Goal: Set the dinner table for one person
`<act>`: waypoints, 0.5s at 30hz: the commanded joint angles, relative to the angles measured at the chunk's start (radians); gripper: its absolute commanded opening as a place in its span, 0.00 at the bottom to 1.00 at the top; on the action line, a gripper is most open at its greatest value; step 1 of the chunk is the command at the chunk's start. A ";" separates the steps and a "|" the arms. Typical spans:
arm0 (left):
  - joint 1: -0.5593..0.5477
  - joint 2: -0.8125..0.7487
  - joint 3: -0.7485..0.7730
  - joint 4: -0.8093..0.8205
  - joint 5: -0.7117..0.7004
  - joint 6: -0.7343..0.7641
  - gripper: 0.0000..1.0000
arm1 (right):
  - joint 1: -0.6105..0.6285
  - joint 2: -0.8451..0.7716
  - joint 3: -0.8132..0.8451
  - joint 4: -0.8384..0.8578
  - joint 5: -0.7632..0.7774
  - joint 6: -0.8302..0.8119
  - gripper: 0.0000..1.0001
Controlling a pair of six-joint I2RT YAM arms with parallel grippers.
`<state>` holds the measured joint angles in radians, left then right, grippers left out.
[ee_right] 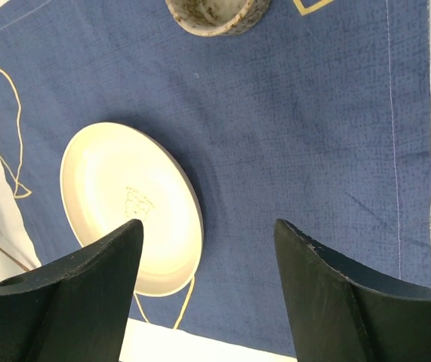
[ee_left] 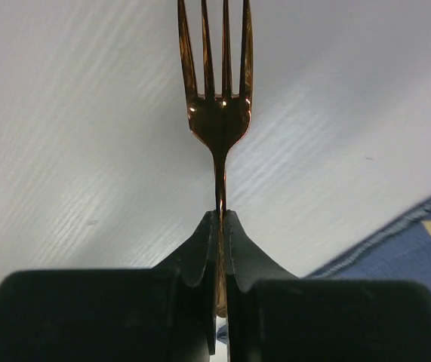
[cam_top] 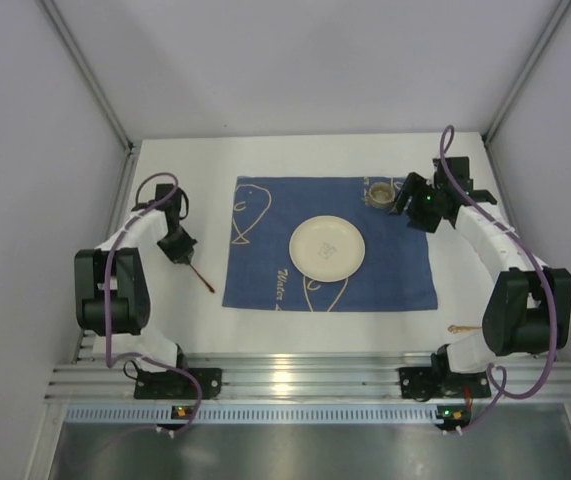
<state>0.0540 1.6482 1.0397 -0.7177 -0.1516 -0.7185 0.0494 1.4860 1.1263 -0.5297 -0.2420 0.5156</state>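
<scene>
spanning the frame's middle, the dinner table (cam_top: 195,310) carries a blue placemat (cam_top: 265,270) and plate (cam_top: 327,248). it lies below the right gripper (ee_right: 207,230), upper right, spread and empty, and the left gripper (ee_left: 220,226), centre left, clamped on a fork (ee_left: 218,113).

The placemat (cam_top: 265,270) lies in the middle of the dinner table (cam_top: 265,320). The plate (cam_top: 327,248) sits on the placemat, at about its middle. The cup (cam_top: 379,193) stands on the placemat too, behind the plate, near the far right corner. The right gripper (cam_top: 405,200) is just right of the cup. Left of the placemat, the fork (cam_top: 201,276) is in the left gripper (cam_top: 187,258). A utensil (cam_top: 462,328) lies on the table, right of the placemat, near the front edge.
</scene>
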 commanded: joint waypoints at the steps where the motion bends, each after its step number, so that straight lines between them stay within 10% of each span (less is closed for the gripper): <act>1: -0.104 -0.050 0.123 0.009 -0.058 0.091 0.00 | -0.008 -0.016 0.046 0.007 -0.014 -0.005 0.71; 15: -0.296 0.010 0.286 -0.042 -0.089 0.136 0.00 | -0.008 -0.207 -0.094 -0.003 0.015 0.011 0.76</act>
<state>-0.2501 1.6672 1.3361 -0.7399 -0.2260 -0.5987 0.0490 1.3479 1.0714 -0.5316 -0.2432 0.5205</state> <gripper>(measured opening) 0.053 0.758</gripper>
